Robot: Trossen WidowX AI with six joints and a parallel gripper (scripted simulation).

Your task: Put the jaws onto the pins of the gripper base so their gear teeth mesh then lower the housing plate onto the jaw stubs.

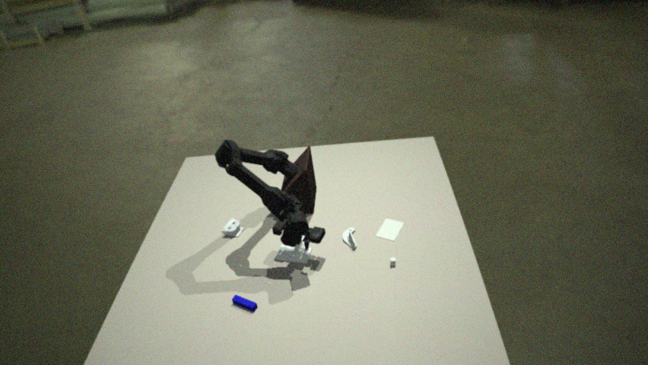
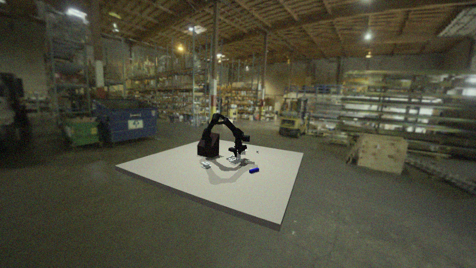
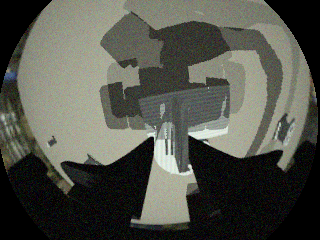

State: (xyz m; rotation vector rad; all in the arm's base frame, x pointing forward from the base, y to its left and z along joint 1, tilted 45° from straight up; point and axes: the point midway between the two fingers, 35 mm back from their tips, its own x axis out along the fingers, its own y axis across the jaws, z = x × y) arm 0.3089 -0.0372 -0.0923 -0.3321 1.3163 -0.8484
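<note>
My gripper [image 1: 304, 247] [image 2: 237, 156] [image 3: 170, 139] points down, its black fingers shut on a white jaw. The held jaw [image 3: 182, 150] stands upright between the fingertips, directly over or on the gripper base. The gripper base [image 1: 290, 257] [image 2: 231, 159] [image 3: 210, 106] is a pale ribbed piece on the table, partly in the arm's shadow. The pins and any meshing of teeth are hidden. The other white jaw [image 1: 348, 239] lies on the table to the right in the top view. The white part with two dark holes, seemingly the housing plate [image 1: 232, 227] [image 2: 205, 164] [image 3: 284, 131], lies to the left.
A blue block [image 1: 244, 303] [image 2: 253, 170] lies toward the front. A flat pale sheet [image 1: 389, 229] and a small pale cube [image 1: 392, 261] [image 2: 257, 151] [image 3: 52, 141] are at the right in the top view. A dark angular block [image 1: 304, 190] [image 2: 208, 148] stands behind the arm.
</note>
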